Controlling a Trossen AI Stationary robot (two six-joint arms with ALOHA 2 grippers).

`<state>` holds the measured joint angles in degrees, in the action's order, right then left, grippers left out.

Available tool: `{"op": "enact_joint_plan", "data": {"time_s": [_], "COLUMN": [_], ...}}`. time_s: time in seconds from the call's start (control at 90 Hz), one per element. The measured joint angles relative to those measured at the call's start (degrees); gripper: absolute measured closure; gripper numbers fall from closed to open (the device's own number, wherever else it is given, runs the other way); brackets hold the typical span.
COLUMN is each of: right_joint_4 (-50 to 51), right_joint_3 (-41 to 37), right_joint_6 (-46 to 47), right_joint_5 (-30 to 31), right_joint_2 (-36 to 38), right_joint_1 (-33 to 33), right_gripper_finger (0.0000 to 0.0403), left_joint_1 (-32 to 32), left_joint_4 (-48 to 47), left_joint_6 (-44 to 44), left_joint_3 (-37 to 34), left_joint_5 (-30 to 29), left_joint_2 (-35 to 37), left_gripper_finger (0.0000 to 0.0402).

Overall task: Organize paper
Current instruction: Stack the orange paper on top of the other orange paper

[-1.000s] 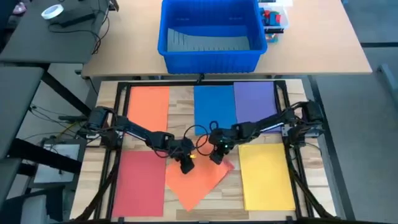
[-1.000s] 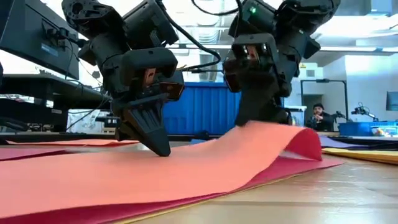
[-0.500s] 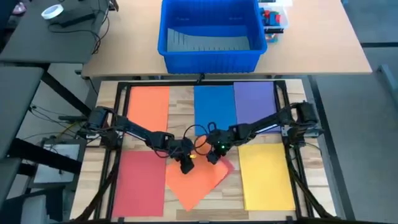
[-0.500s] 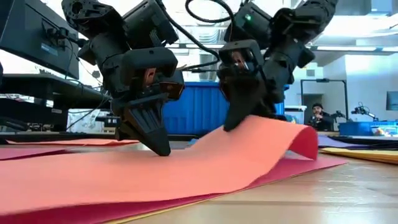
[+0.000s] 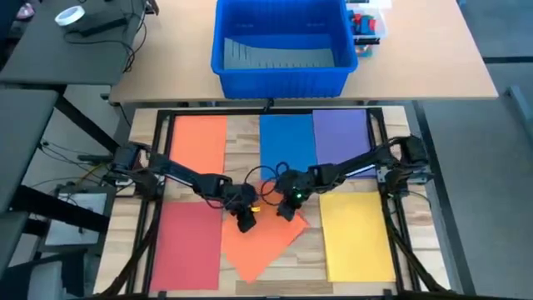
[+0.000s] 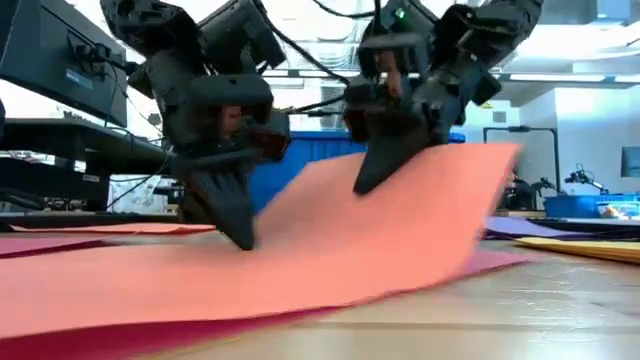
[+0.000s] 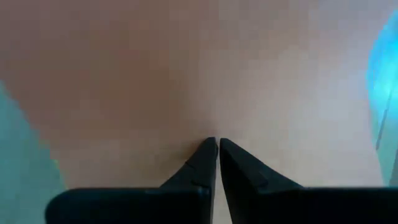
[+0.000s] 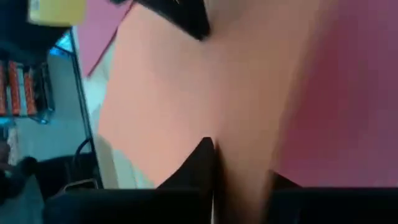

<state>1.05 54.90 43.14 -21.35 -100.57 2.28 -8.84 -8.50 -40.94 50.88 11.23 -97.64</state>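
An orange sheet of paper lies askew near the table's front middle, on top of a red sheet. My left gripper stands shut with its tips on the sheet's far left part. My right gripper is shut on its far right edge, which is raised off the table. Around them lie stacks of sheets: orange, blue, purple, red and yellow. My left gripper presses its shut fingertips down on the orange sheet's top face from above, slanting; under them the sheet stays on the table. My right gripper pinches the orange sheet's raised far edge, one finger on top and one beneath, slanting down from above. That one layer rises clear of the red sheet; the near part lies flat.
A big blue bin stands on a second table beyond the far edge, with a small box of parts beside it. The black frame borders the work surface. A person sits far back in the room.
My right gripper has risen and gone a little toward the table's left with the orange sheet's edge. That side, before a low curl on the red sheet, now stands lifted and flatter. My left gripper has stayed pressing on the sheet.
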Motion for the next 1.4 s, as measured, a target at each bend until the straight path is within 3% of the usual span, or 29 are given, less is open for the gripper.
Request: {"op": "enact_joint_plan", "data": {"time_s": [0.189,0.4,0.567,0.7,0.867,1.044,1.2,1.4], "right_joint_4": [10.56,19.79,21.23,14.70,8.79,6.44,12.20,17.41], "right_joint_3": [4.86,15.27,24.37,28.66,34.69,47.11,59.97,74.57], "right_joint_6": [-9.19,-16.88,-17.51,-14.11,-8.41,-4.15,-5.52,-12.79], "right_joint_5": [-0.08,-2.63,-2.81,-2.81,-2.79,-4.17,-12.95,-13.92], "right_joint_2": [6.06,6.54,5.56,4.85,-3.80,-16.47,-25.69,-37.08], "right_joint_1": [-5.02,-12.93,-21.14,-26.82,-28.56,-27.67,-27.84,-27.82], "right_gripper_finger": [0.0402,0.0403,0.0403,0.0403,0.0403,0.0403,0.0403,0.0403], "left_joint_1": [0.19,3.78,9.47,14.54,20.37,24.65,27.61,29.49], "left_joint_4": [-15.60,-36.76,-50.39,-52.81,-52.90,-55.90,-57.68,-57.65], "left_joint_6": [8.64,16.92,22.36,28.42,36.39,42.96,43.48,43.45], "left_joint_3": [5.65,10.50,11.27,10.52,9.70,9.68,9.68,9.66], "left_joint_5": [0.02,-2.13,-5.20,-6.02,-6.96,-11.33,-13.01,-18.16], "left_joint_2": [11.61,24.76,34.91,41.67,47.31,50.79,52.95,53.52], "left_gripper_finger": [0.0395,0.0395,0.0395,0.0396,0.0396,0.0396,0.0396,0.0396]}}
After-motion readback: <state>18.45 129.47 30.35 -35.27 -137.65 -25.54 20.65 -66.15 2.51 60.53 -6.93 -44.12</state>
